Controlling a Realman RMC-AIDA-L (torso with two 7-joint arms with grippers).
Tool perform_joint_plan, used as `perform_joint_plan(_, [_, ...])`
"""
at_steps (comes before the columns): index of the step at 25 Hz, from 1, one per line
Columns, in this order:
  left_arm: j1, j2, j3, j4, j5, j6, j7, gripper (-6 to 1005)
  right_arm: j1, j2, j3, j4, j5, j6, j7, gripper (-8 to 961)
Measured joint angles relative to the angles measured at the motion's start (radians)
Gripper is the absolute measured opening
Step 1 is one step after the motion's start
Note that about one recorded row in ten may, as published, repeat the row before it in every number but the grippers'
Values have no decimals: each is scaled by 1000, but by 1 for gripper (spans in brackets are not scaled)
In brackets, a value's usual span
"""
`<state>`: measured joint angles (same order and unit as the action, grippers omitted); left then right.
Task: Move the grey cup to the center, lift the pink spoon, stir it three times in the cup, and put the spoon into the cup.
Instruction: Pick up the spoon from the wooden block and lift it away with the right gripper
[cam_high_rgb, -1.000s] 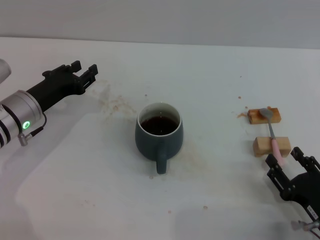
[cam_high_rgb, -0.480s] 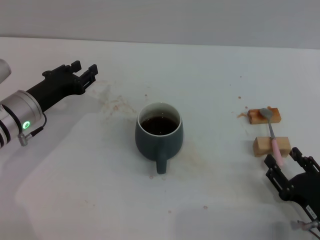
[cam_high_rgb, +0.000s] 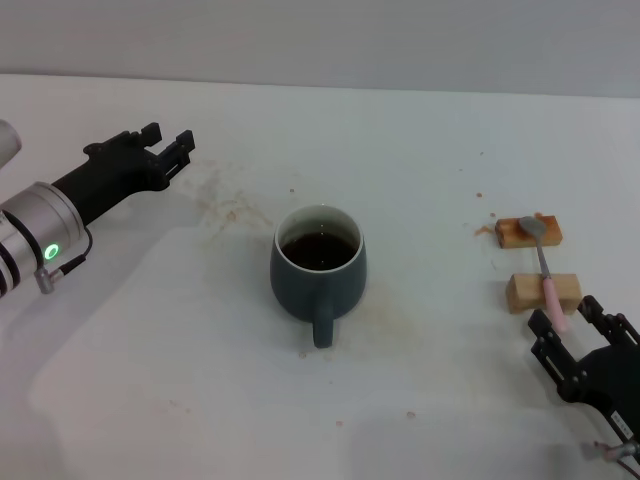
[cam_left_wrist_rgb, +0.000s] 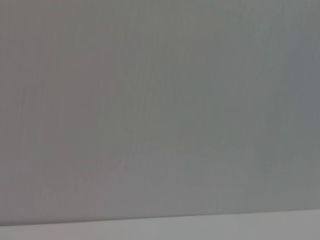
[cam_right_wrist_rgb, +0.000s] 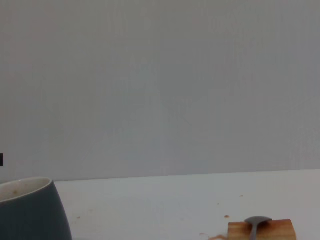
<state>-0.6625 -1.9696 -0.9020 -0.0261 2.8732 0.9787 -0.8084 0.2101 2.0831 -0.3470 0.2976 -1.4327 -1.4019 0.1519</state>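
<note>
Cup (cam_high_rgb: 318, 270) at table centre, handle toward robot. Spoon (cam_high_rgb: 545, 270) bridging two wooden blocks (cam_high_rgb: 541, 291), untouched. Right gripper (cam_high_rgb: 580, 334) open, at about the same height and spot by the pink handle tip as a second ago: grasp not yet begun. Left gripper (cam_high_rgb: 168, 141) parked far left, open, unchanged.

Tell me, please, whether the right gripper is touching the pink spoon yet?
Cannot tell. In the head view the open right gripper sits at the pink spoon handle's tip, but contact or a gap isn't plain.
</note>
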Motion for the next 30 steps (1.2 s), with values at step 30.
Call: perform_joint_plan(30, [4,-5,0,0,0,2,-3,503,1,0,-3,-5,1,24,0,352])
